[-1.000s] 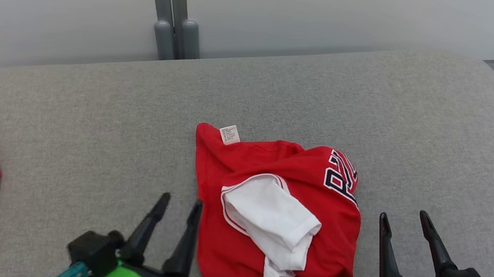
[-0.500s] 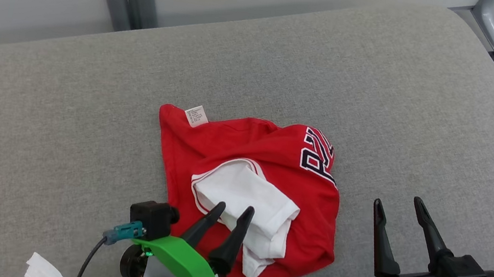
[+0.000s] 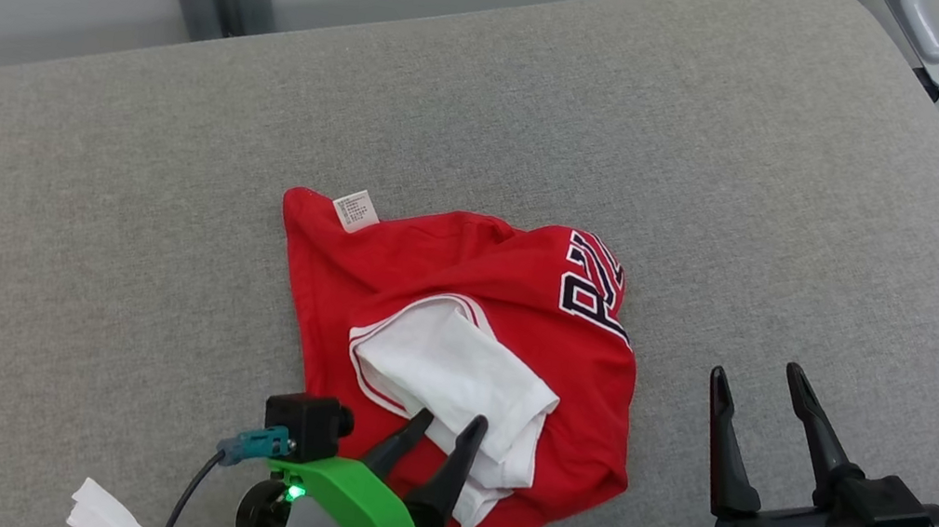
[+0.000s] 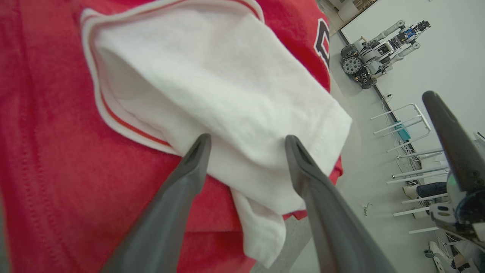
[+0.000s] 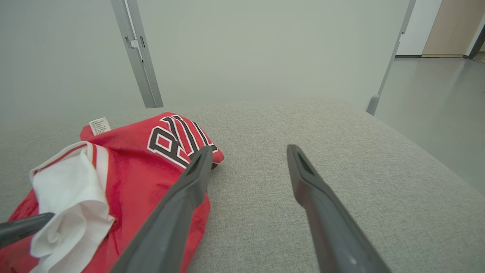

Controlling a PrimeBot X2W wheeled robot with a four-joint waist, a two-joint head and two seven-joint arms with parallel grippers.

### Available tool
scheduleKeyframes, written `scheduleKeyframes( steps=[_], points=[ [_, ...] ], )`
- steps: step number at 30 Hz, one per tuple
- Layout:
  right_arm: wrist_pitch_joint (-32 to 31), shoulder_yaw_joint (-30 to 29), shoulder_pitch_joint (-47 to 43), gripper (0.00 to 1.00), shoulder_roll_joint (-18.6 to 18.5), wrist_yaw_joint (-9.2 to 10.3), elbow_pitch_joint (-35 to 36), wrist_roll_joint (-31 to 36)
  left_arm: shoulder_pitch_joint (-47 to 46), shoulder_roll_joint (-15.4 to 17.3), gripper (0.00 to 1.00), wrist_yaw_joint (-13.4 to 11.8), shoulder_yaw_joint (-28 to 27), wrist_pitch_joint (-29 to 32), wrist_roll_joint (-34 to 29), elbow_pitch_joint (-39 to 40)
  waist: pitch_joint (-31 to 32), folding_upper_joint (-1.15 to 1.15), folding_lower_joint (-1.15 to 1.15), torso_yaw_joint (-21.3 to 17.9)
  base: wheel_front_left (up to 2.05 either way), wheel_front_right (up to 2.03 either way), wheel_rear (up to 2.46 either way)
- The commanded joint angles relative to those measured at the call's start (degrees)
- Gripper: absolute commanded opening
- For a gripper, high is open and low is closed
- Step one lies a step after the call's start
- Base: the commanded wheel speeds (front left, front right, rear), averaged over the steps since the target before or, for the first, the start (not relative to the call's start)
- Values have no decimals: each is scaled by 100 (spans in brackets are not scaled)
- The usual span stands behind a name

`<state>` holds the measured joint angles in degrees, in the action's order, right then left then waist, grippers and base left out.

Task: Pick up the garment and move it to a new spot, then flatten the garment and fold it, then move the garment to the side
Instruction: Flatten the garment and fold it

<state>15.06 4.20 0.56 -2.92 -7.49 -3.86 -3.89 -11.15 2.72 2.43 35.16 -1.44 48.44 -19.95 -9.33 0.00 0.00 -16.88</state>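
Right wrist view reveals garment (image 5: 138,178) lettering (image 5: 170,142); left tool (image 4: 247,137) spread over white sleeve (image 4: 227,83).

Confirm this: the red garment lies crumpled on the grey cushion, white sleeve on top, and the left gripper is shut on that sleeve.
Wrong in one respect. The left gripper is open, not shut: the left wrist view shows its fingers spread apart over the white sleeve. The rest holds: the red garment lies crumpled on the grey cushion, sleeve on top.
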Motion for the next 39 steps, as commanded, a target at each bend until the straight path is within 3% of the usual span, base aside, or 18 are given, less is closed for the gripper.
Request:
scheduleKeyframes(
  steps=[1,3,4,5,6,12,15,20,25,29,35,39],
  points=[
    [18,-6,52,100,1,-1,17,-37,-91,32,100,10,26,10,50,-9,-14,0,0,6,0,0,0],
    [18,-2,49,100,1,-1,8,-44,-122,32,97,22,92,7,100,-15,-27,0,0,6,0,0,0],
    [18,3,51,100,1,-1,-1,-49,-146,32,75,34,131,-8,133,-19,-34,0,0,3,0,0,0],
    [18,8,57,100,1,-1,-6,-56,-163,32,16,62,160,-26,138,-19,-39,0,0,-2,0,0,0],
    [18,13,66,100,1,-1,-11,-64,-178,32,0,77,181,-52,153,-22,-44,0,0,-10,0,0,0],
    [18,-27,49,100,1,-1,-36,-94,-230,81,0,200,73,-375,264,181,-8,0,0,-24,0,0,0],
    [18,-89,-8,100,0,-1,-43,-108,-243,293,0,8,-323,-846,154,620,36,0,0,16,0,0,0],
    [18,-151,-93,100,1,-1,-26,-107,-335,832,0,-284,-906,-1057,-49,1815,85,0,0,192,0,0,0],
    [18,-104,39,100,1,-1,-24,-114,-732,1505,0,-517,-1614,-548,228,3066,97,0,0,356,0,0,0],
    [18,-11,143,100,-2,-1,-65,-135,-1303,2019,0,-607,-1990,73,434,3582,78,0,0,381,0,0,0],
    [18,137,250,100,0,-1,-132,-240,-2245,2642,0,-579,-2345,821,640,3694,61,0,0,267,0,0,0],
    [18,215,233,100,-3,-1,-187,-334,-2820,2832,0,-528,-2424,1187,801,3581,97,0,0,153,0,0,0]
  ],
)
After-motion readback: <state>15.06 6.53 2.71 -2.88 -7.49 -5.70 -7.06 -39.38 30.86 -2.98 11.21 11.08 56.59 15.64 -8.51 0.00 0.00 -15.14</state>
